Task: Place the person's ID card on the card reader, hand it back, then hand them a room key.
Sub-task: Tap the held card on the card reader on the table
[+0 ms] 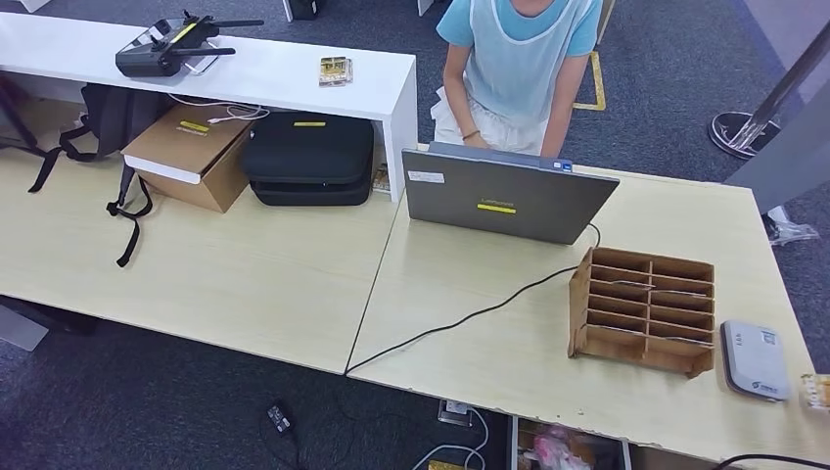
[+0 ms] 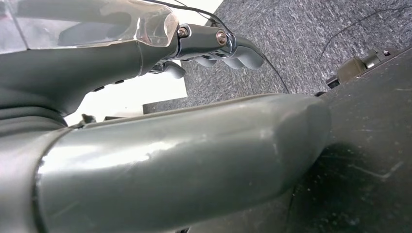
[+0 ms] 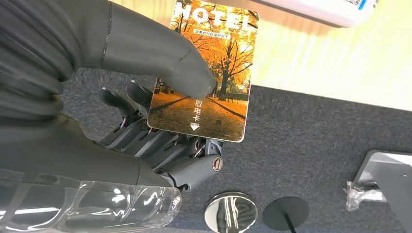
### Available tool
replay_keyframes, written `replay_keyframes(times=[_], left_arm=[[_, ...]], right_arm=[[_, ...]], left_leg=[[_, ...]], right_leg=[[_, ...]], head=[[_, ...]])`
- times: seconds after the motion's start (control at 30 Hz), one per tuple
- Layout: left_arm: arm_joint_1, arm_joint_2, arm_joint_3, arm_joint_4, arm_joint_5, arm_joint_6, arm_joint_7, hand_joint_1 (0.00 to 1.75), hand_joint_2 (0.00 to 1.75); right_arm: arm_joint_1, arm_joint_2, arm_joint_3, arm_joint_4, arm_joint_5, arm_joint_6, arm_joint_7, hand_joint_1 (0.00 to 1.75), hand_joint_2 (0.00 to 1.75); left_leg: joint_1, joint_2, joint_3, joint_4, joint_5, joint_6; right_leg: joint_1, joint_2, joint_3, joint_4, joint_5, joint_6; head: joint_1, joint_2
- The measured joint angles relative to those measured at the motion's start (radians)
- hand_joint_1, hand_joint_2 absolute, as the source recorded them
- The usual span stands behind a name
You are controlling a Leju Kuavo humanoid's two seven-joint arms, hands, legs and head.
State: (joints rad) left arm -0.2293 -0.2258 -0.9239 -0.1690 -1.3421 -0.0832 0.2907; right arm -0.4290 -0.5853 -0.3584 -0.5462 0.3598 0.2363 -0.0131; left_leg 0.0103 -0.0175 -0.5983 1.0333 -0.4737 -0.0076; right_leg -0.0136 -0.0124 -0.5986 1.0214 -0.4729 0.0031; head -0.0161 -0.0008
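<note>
Left hand [image 2: 160, 155]: thick grey thumb, smooth and glossy, faint scuffs along it. Darker metallic fingers [image 2: 243, 53] with rounded grey tips; two silver screws at the knuckle bar. Clear plastic shell over the wrist, above a ribbed grey cover.

Right hand [image 3: 121, 97]: matt grey thumb with a hairline crack near its tip, ribbed dark cover behind it. Dark fingers [image 3: 165, 145] with exposed linkages and one round screw head. Clear plastic shell over the wrist here too.

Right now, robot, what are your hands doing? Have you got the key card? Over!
Right hand pinching hotel key card, over the table's edge. Left hand holds nothing visible. Person behind the laptop. Nothing blocking.
</note>
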Motion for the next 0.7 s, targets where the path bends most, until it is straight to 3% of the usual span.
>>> replay_keyframes(times=[0.37,0.7], left_arm=[[0.000,0.000,0.001,0.000,0.007,0.000,0.000,0.00,0.00],[0.002,0.001,0.007,0.000,0.017,0.000,0.000,0.00,0.00]], right_arm=[[-0.025,0.054,0.047,0.002,0.042,-0.021,0.010,1.75,1.75],[-0.067,0.067,0.081,0.020,0.045,-0.023,0.005,1.75,1.75]], left_leg=[[0.000,0.000,0.000,0.000,0.000,0.000],[0.000,0.000,0.000,0.000,0.000,0.000]], right_leg=[[0.000,0.000,0.000,0.000,0.000,0.000],[0.000,0.000,0.000,0.000,0.000,0.000]], head=[[0.000,0.000],[0.000,0.000]])
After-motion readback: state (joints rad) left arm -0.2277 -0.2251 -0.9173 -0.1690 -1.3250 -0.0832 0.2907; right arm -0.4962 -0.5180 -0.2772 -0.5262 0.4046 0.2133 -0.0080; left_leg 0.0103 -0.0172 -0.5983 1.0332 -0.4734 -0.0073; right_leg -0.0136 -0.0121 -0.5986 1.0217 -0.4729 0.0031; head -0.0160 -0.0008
